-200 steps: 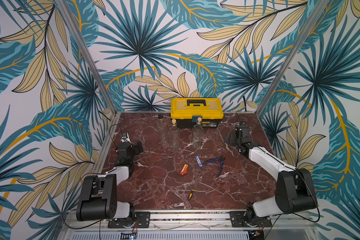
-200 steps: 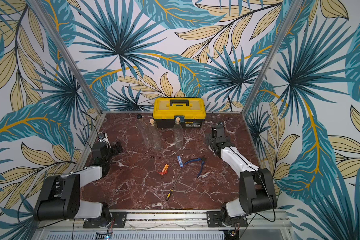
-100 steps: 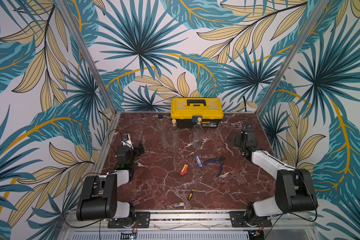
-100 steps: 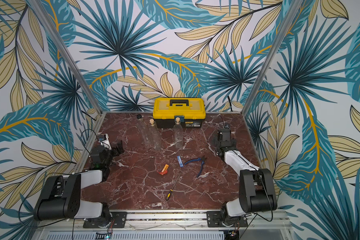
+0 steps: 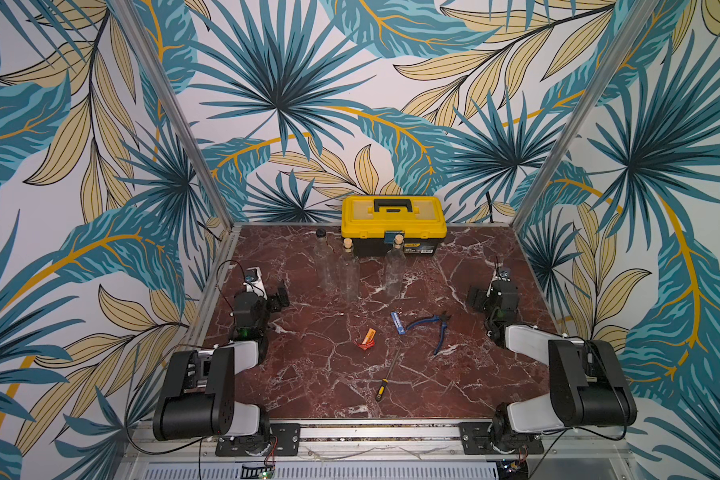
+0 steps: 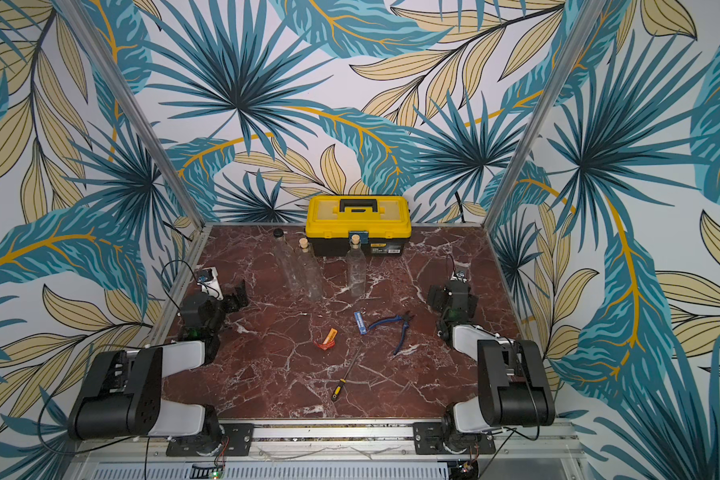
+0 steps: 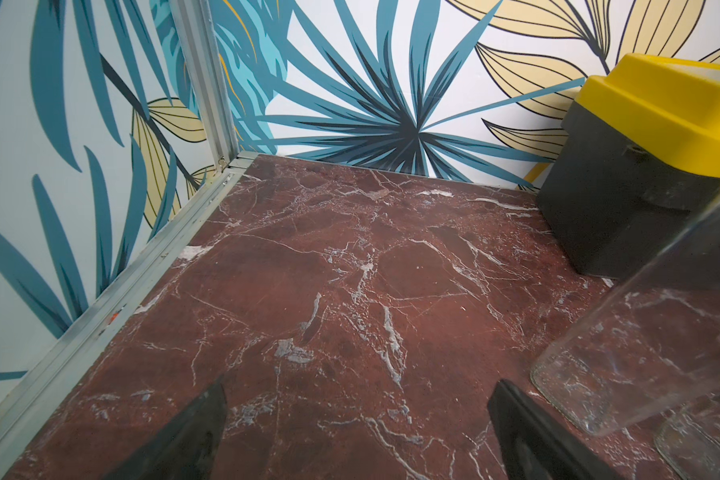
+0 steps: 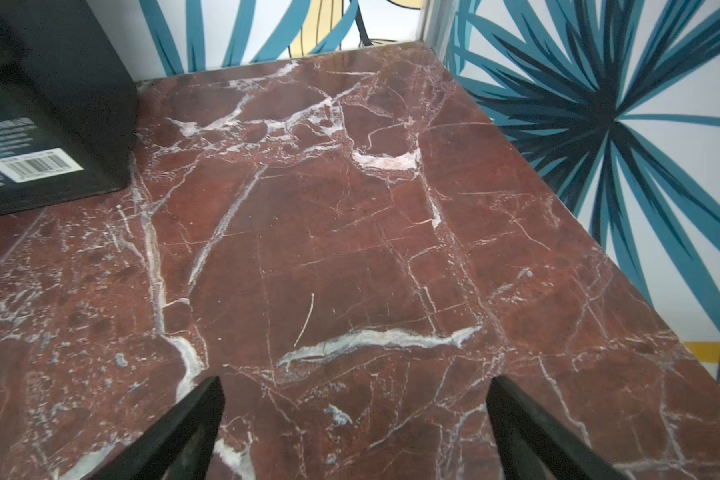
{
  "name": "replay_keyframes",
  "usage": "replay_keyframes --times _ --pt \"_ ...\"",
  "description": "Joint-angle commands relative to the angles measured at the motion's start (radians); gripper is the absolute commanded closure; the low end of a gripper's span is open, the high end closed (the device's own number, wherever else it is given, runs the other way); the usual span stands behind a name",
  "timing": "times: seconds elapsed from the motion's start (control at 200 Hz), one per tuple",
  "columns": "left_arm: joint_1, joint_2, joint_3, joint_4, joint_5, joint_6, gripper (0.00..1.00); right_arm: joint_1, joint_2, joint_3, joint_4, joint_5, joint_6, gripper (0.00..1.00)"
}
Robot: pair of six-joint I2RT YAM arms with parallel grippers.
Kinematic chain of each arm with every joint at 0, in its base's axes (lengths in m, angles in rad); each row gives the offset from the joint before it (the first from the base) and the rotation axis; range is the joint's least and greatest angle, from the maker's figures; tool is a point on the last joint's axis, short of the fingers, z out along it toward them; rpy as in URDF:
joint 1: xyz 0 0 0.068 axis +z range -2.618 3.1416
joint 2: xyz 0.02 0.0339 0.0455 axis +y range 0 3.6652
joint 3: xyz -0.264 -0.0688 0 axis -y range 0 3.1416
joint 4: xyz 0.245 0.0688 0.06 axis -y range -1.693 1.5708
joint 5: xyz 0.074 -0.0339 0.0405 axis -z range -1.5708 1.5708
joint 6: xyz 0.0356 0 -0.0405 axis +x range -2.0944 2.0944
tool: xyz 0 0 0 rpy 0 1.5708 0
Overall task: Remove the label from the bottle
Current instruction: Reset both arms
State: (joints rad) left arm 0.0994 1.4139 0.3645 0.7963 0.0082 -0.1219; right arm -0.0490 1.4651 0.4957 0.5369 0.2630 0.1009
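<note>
My left tool (image 7: 360,386) and my right tool (image 8: 356,380) both gape wide, holding nothing, above the counter (image 5: 308,374). In both top views three clear bottles (image 5: 348,276) stand upright at centre frame, just below the yellow toolbox (image 5: 393,220).

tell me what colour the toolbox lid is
The toolbox lid is yellow, with a black handle; clearest in a top view.

Robot lab test cell: alu frame posts (image 5: 174,112), leaf-print panels (image 5: 275,83), marble-look tabletop (image 5: 308,374) w/ toolbox (image 5: 393,220).
</note>
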Motion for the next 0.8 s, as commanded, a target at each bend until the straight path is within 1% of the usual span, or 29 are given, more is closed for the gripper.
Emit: replay_keyframes --times 0.0,0.045,0.08,0.19,0.265,0.37,0.491,0.601,0.686,0.796 --pt "0.008 0.004 -0.009 0.023 0.010 0.010 0.00 -0.002 -0.012 -0.099 0.264 -0.059 -0.027 0.01" --pt "0.007 0.004 -0.009 0.023 0.009 0.010 0.01 -0.002 0.022 -0.142 0.386 -0.054 -0.041 0.00" --pt "0.008 0.004 -0.009 0.022 0.009 0.010 0.01 -0.002 0.039 -0.149 0.432 -0.054 -0.045 0.01" --pt "0.008 0.006 -0.009 0.024 0.010 0.010 0.00 -0.002 0.000 -0.108 0.286 -0.053 -0.022 0.01" --pt "0.008 0.015 -0.020 0.050 0.017 0.013 0.01 -0.002 0.015 -0.118 0.331 -0.056 -0.038 0.01" --pt "0.008 0.078 -0.048 0.159 0.013 0.007 0.01 -0.002 0.009 -0.113 0.308 -0.055 -0.031 0.00" --pt "0.000 0.084 -0.043 0.159 0.004 0.016 0.01 -0.002 0.009 -0.114 0.310 -0.057 -0.032 0.00" --pt "-0.001 0.115 -0.016 0.158 0.021 0.026 0.00 -0.002 0.008 -0.115 0.309 -0.057 -0.031 0.01" --pt "-0.019 0.125 -0.007 0.158 -0.007 0.043 0.00 -0.002 0.007 -0.115 0.311 -0.057 -0.031 0.01" --pt "-0.021 0.125 -0.007 0.158 -0.008 0.044 0.00 -0.001 0.007 -0.115 0.311 -0.056 -0.032 0.00"
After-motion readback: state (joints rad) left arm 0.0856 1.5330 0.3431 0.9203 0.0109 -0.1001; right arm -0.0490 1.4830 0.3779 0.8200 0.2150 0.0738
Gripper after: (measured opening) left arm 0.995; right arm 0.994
